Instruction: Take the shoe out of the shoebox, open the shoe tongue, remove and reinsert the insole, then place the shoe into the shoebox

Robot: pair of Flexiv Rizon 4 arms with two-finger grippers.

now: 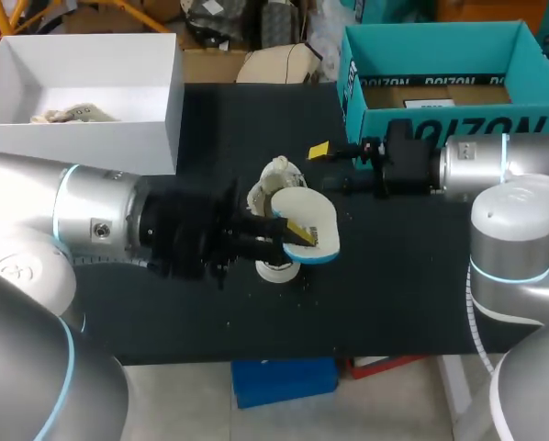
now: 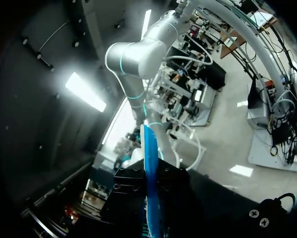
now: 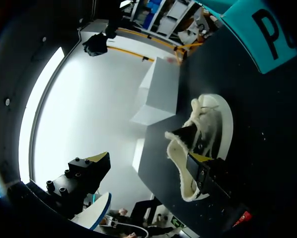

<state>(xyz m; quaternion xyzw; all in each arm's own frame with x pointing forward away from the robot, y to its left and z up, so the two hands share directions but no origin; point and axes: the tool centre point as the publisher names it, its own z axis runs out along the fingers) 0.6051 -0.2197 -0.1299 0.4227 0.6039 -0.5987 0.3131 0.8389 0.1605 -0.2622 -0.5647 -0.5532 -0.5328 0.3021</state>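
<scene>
The white shoe (image 1: 276, 177) lies on the black table (image 1: 394, 285) in the middle of the head view. Just above it hangs the white insole (image 1: 309, 220) with a blue edge, and my left gripper (image 1: 288, 234) is shut on it. The left wrist view shows that insole (image 2: 148, 144) edge-on, clamped between the dark fingers of the left gripper (image 2: 149, 173). My right gripper (image 1: 328, 170) stands open beside the shoe. In the right wrist view, one fingertip (image 3: 198, 158) of the right gripper (image 3: 151, 158) is at the fuzzy collar of the shoe (image 3: 208, 124), the other well clear. The teal shoebox (image 1: 440, 119) stands at the back right.
A white open box (image 1: 82, 138) with a crumpled light item inside stands at the back left. The teal shoebox (image 3: 260, 29) is close behind my right arm. Bare black table lies in front of the shoe toward the near edge.
</scene>
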